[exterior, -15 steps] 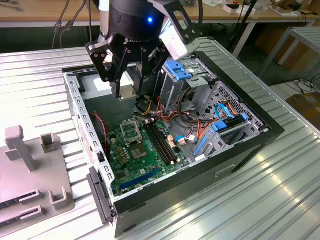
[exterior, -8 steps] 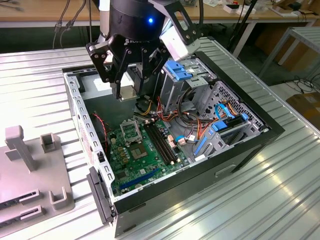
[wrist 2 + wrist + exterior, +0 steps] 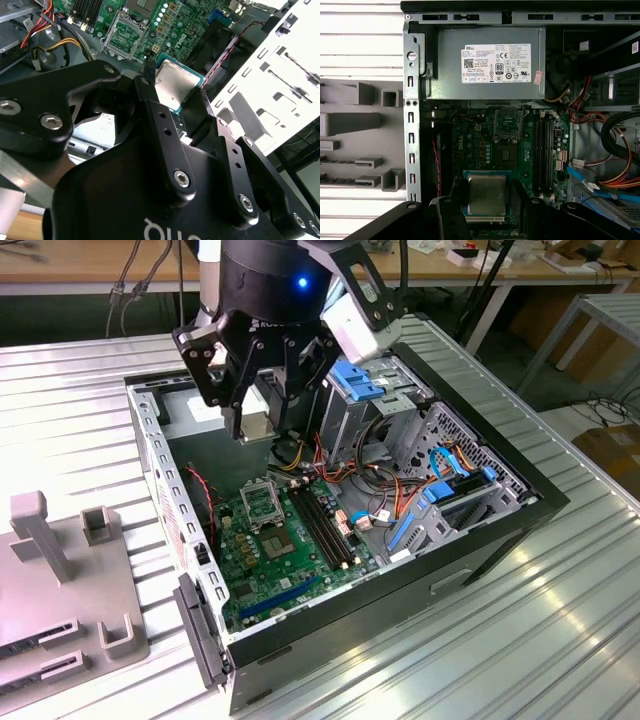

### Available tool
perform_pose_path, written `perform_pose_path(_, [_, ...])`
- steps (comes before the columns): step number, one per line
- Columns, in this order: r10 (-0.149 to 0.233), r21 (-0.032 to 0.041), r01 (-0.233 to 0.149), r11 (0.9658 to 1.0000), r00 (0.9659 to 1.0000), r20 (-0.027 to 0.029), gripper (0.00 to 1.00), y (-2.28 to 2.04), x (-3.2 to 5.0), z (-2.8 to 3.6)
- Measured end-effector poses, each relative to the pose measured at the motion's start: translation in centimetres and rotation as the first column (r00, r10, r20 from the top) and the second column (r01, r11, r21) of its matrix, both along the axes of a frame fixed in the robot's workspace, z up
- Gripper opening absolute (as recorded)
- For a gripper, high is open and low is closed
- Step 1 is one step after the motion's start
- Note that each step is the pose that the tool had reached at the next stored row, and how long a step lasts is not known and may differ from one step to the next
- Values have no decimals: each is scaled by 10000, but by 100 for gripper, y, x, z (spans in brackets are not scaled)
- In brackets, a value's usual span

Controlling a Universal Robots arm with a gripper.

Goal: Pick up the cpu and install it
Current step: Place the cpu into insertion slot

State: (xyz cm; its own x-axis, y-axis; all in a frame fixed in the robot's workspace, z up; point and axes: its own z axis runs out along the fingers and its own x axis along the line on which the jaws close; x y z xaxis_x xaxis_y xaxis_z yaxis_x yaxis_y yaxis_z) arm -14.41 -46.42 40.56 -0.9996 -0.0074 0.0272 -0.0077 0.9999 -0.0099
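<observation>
the tool grips the cpu, raised beside the socket. a slip or tilt there could bend socket pins.

Ribbed metal tabletop, wooden workbench behind, grey floor and cardboard box alongside.

One cpu, one case, one socket, maybe four memory slots.
</observation>
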Motion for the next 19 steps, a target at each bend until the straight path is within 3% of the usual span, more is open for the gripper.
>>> perform_pose_path(6, [0,1,0,10000,10000,1,47,-23,4,-11])
perform_pose_path(19, [-56,0,56,10000,10000,0,47,-36,67,-146])
